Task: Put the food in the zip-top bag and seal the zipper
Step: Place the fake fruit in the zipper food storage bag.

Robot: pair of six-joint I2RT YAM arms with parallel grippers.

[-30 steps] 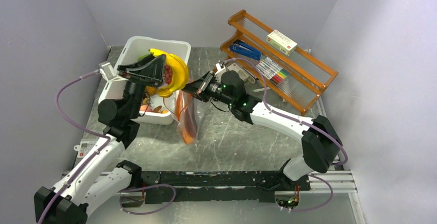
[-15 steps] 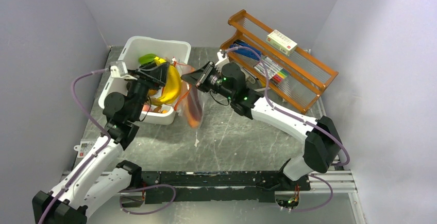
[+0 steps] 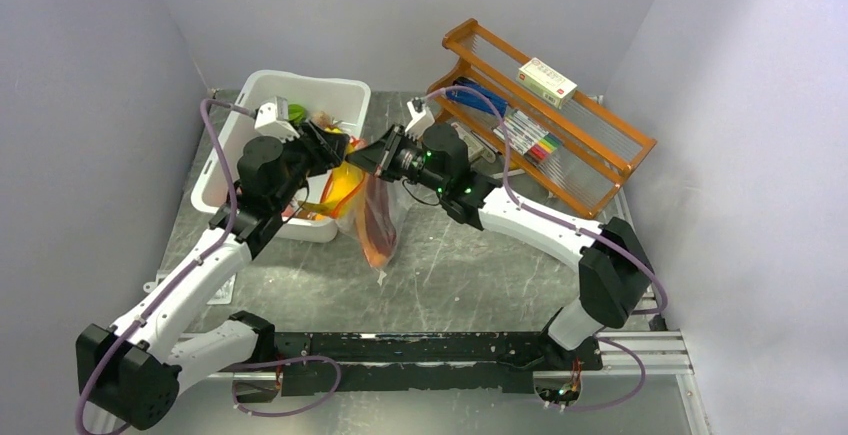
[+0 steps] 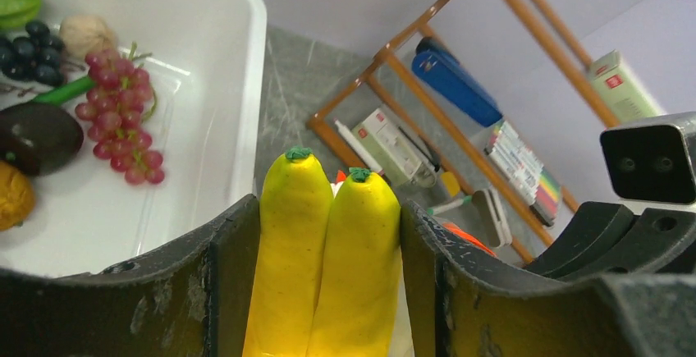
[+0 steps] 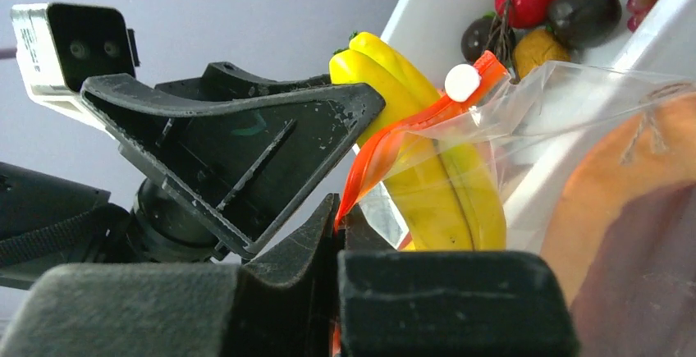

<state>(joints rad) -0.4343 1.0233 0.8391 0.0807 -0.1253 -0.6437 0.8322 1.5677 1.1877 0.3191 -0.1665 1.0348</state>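
Left pincer, seen from above, stands about half open and clamps the yellow banana bunch over the near right corner of the white bin. Facing it from the right, the right pincer is closed flat on the top edge of the zip-top bag, which hangs down from it, its lower end near the table. An orange-rimmed slab shows through the clear plastic. A wooden rack leans at the back right.

From the left wrist, the left pincer has both fingers pressed against the sides of the banana bunch, whose green-tipped ends point away from the camera. To the left, red grapes, dark grapes and other toy foods lie in the bin. A bit of the orange-red zipper shows just right of the right finger, with the rack beyond.

From the right wrist, the right pincer is shut tight on the zipper, pinching the strip at its lower end. The strip rises to the white slider tab and crosses in front of the banana bunch, whose lower part lies behind the bag's film. The left pincer holds the bunch's upper part. The slab fills the bag at the right.
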